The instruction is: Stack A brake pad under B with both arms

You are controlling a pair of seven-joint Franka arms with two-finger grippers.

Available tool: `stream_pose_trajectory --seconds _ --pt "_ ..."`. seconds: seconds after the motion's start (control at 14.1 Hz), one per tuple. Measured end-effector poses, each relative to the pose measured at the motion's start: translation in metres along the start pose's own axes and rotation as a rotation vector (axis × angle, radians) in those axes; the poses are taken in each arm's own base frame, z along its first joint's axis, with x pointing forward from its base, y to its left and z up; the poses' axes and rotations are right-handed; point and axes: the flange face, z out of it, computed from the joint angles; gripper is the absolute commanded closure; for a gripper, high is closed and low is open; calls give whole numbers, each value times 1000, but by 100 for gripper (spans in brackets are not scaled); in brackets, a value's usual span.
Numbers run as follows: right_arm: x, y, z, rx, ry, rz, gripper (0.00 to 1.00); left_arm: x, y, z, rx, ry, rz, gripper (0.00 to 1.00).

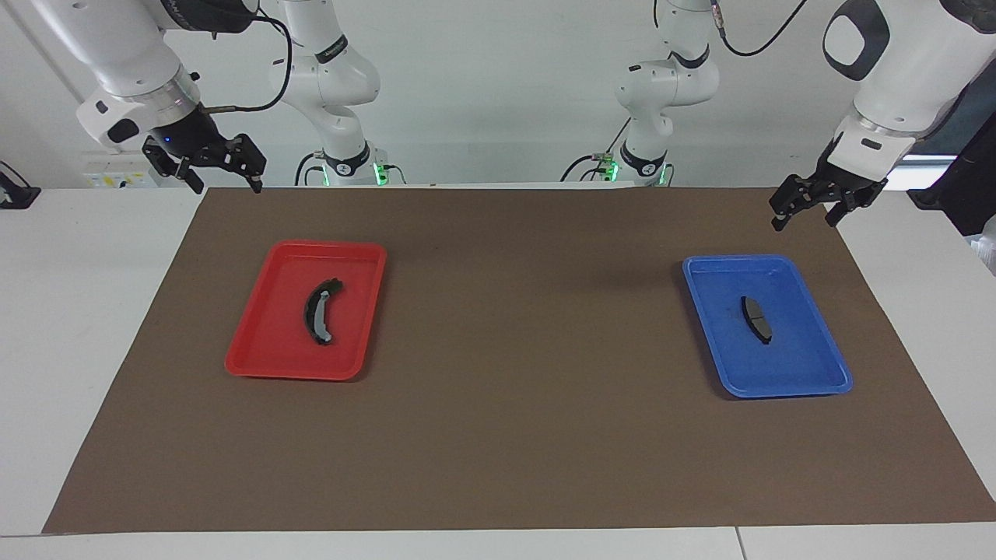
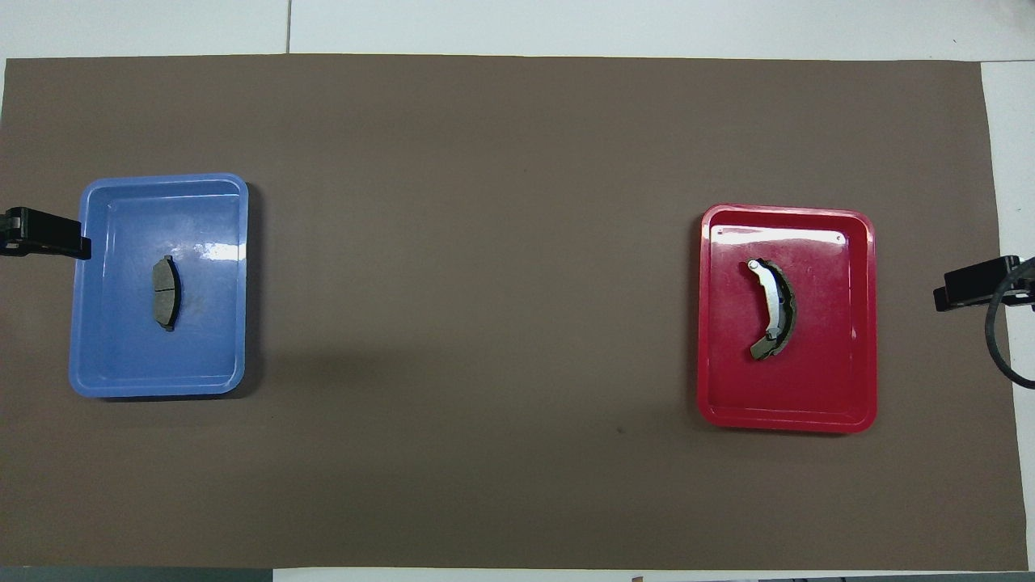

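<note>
The short, dark A brake pad [image 1: 756,319] [image 2: 166,293] lies in the blue tray [image 1: 809,381] [image 2: 105,364] toward the left arm's end of the table. B [image 1: 320,311] [image 2: 772,309], the long crescent pad with pale patches, lies in the red tray [image 1: 264,362] [image 2: 841,404] toward the right arm's end. My left gripper [image 1: 803,224] [image 2: 48,234] hangs open and empty over the mat beside the blue tray's corner. My right gripper [image 1: 226,187] [image 2: 966,287] hangs open and empty over the mat's right edge, apart from the red tray.
A brown mat [image 1: 513,435] [image 2: 501,242] covers most of the white table [image 1: 70,327]. The two trays stand well apart on it, with bare mat between them. A black cable [image 2: 999,347] loops by the right gripper.
</note>
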Motion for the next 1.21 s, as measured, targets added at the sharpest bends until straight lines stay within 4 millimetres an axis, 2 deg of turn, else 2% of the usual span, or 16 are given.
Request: stream_pose_trajectory --seconds 0.14,0.28,0.35,0.5,0.64,0.85,0.92,1.06,1.21 --pt "3 0 1 -1 25 -1 0 0 -1 3 0 2 -1 1" --pt "10 -2 16 -2 55 -4 0 4 -1 10 1 28 1 1" --pt "14 -7 34 -2 63 -14 0 6 -1 18 1 39 11 1" --pt "21 -31 80 -4 78 -38 0 9 -1 41 3 57 46 1" --pt "24 -55 133 -7 88 -51 0 12 -9 78 6 78 76 1" --pt "35 -55 222 -11 108 -50 0 15 -22 143 4 58 103 3" --pt "40 -55 246 -13 118 -49 0 17 -29 161 3 48 111 3" --pt "46 -52 281 -16 118 -44 0 19 -44 199 3 47 131 3" --pt "49 -50 299 -19 102 -40 3 15 -59 237 5 53 133 4"
